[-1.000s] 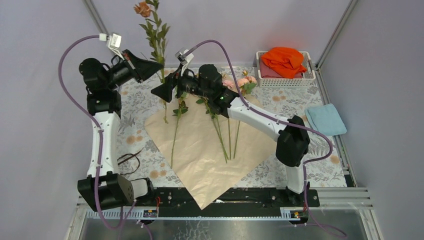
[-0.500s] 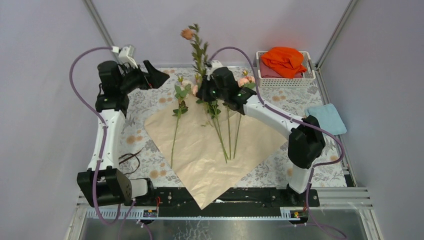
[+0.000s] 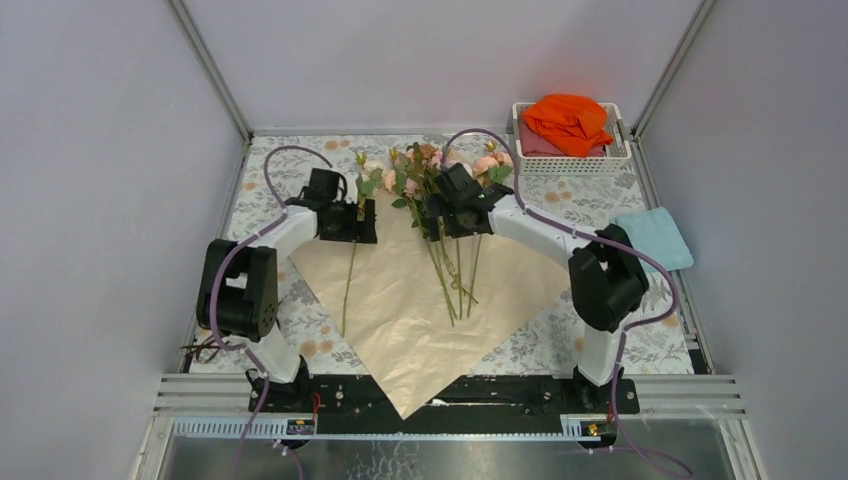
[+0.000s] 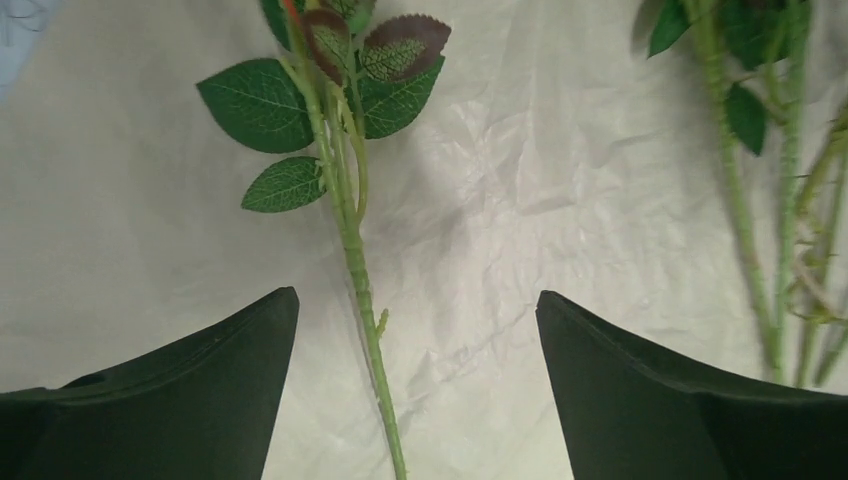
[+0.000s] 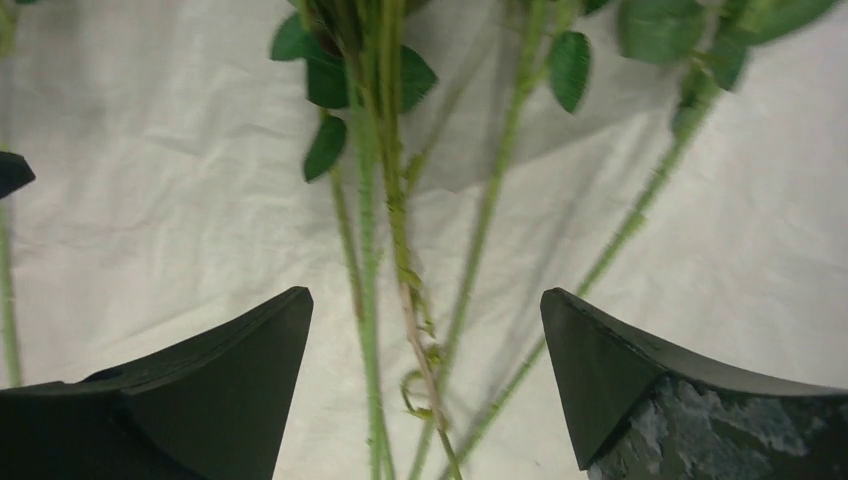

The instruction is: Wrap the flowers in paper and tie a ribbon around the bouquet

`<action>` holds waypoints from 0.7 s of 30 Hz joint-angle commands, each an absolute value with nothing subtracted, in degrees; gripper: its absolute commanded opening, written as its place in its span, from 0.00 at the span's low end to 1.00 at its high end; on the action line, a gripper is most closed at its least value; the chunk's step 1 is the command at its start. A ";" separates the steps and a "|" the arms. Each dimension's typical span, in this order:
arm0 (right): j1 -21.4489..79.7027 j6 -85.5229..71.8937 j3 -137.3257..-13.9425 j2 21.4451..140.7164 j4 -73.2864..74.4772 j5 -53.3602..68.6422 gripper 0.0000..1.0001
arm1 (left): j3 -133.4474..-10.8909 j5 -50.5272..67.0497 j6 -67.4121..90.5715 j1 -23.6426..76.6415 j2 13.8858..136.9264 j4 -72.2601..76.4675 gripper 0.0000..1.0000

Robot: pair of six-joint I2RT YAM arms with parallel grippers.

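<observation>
The paper [image 3: 420,310] lies flat as a tan diamond on the table. One of the flowers, a single stem [image 3: 349,272], rests on the paper's left part. The other flowers [image 3: 447,262] lie together in the middle, pink and cream blooms [image 3: 420,160] at the far end. My left gripper [image 3: 362,222] is low over the single stem [image 4: 360,290], open, fingers astride it without touching [image 4: 415,330]. My right gripper [image 3: 440,225] hovers open over the bunched stems [image 5: 395,220], holding nothing [image 5: 425,340]. A dark strand, possibly the ribbon [image 3: 197,347], peeks out by the left arm's base.
A white basket [image 3: 570,165] holding a bright orange cloth [image 3: 568,118] stands at the back right. A light blue cloth [image 3: 652,238] lies on the right. The floral-print table covering [image 3: 610,335] surrounds the paper. Grey walls close in on three sides.
The tall flower passed from the left gripper to the right, which laid it on the middle bunch and opened. My left arm swung down over the single stem.
</observation>
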State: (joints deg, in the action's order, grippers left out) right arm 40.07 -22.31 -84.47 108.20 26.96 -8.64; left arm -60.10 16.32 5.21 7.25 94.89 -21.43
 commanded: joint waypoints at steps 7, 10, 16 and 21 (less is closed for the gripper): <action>31.11 -20.13 -73.66 98.80 23.13 -11.08 0.91 | -65.10 6.78 4.29 9.93 105.22 -20.71 0.50; 28.75 -19.49 -73.77 101.57 20.81 -6.42 0.86 | -66.42 6.82 4.92 9.91 106.60 -21.83 0.24; 27.20 -17.75 -75.70 106.75 17.64 -3.18 0.75 | -66.73 6.81 6.09 9.70 105.73 -21.57 0.00; 26.77 -16.39 -78.58 110.72 16.83 -1.86 0.56 | -67.06 7.54 7.50 8.81 103.07 -21.32 0.00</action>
